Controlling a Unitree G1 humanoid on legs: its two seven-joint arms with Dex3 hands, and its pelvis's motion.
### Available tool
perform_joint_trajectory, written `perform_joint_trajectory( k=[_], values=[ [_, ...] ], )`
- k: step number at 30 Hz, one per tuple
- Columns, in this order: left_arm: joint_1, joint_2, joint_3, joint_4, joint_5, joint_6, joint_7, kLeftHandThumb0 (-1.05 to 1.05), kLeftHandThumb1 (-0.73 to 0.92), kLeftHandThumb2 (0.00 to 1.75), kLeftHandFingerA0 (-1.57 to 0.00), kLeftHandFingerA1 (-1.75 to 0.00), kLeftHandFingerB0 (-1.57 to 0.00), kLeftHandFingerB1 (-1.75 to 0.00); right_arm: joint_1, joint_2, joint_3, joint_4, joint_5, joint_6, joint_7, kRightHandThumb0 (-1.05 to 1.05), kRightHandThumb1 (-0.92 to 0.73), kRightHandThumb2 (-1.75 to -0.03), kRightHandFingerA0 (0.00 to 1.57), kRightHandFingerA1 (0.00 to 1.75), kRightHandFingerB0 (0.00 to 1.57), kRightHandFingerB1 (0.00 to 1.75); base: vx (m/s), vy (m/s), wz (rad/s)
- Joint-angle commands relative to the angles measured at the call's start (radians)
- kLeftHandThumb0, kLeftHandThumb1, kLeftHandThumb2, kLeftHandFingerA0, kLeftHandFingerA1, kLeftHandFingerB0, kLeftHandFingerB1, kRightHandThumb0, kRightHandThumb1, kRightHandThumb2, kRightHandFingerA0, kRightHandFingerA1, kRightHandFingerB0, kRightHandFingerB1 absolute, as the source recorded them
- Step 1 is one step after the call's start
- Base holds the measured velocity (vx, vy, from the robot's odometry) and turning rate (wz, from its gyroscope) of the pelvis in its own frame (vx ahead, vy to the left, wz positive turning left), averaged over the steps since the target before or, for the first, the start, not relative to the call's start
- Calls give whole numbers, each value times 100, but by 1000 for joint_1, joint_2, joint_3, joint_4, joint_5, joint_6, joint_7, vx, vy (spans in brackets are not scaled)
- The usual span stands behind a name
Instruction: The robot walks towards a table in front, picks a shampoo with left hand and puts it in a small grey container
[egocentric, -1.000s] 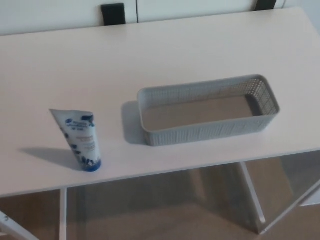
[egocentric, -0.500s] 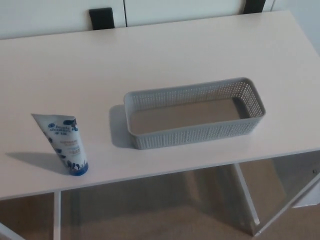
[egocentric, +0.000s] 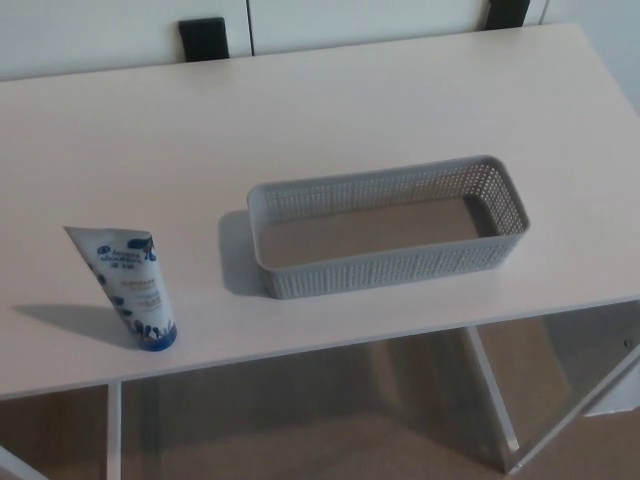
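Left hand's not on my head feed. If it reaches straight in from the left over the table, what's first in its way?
Likely the shampoo tube, standing cap-down at front left; the grey container lies further right. The left hand's heading cannot be judged.

perforated plastic container (egocentric: 388, 268), glossy shampoo tube (egocentric: 128, 285) (smooth matt table (egocentric: 320, 120)).

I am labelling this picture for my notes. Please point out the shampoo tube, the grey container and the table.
shampoo tube (egocentric: 126, 285), head view, middle of the printed body.
grey container (egocentric: 390, 266), head view, near side wall.
table (egocentric: 350, 110), head view, bare top behind the container.
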Motion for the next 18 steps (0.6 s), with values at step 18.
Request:
perform_joint_trajectory(
  k=[18],
  values=[
    [359,196,608,-1024,-916,82,-327,-25,36,88,0,-48,0,-47,61,-2,7,7,-2,-28,-13,-31,-58,-57,81,52,55,40,-19,-38,0]
  ],
)
